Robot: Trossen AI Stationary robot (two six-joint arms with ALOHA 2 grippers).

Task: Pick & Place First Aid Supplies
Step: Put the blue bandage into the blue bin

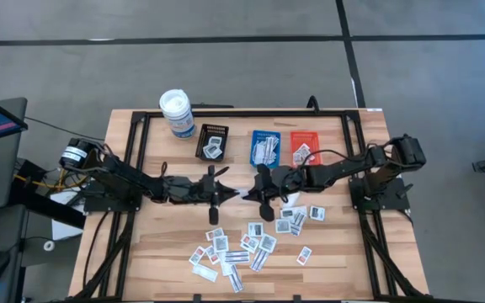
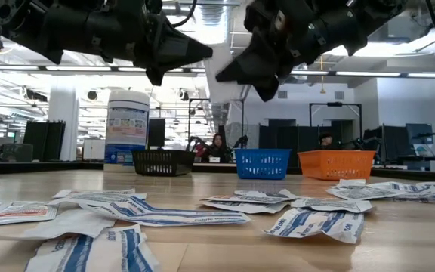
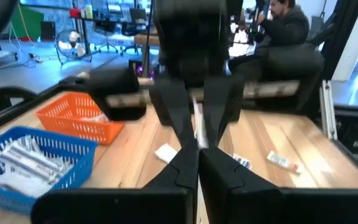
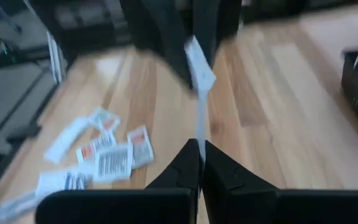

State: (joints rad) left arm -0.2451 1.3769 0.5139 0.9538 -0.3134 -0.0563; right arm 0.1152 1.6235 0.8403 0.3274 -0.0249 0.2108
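- High view: I see both arms stretched toward the middle of the wooden table (image 1: 327,252), and the left gripper (image 1: 226,195) and the right gripper (image 1: 247,195) meet tip to tip above the boards.
- Between the two grippers there is one thin white packet (image 4: 199,68). In the right wrist view it stands on its edge, running from the right gripper's closed tips up to the left gripper's fingers.
- The left gripper's fingers are pressed together; in the left wrist view I see the white strip at their tips, so I take it as clamped on the packet.
- The right gripper's fingers are also pressed together on the same packet, at its other end.
- The other first aid supplies (image 1: 251,244) lie scattered flat on the table, on the near side of the grippers, with a smaller group (image 1: 297,217) under the right arm.
- Behind the grippers stand three small trays in a row: a black tray (image 1: 212,143), a blue tray (image 1: 265,146) and an orange tray (image 1: 304,148), each with some packets inside.
- A white canister (image 1: 176,114) with a blue label stands beside the black tray.
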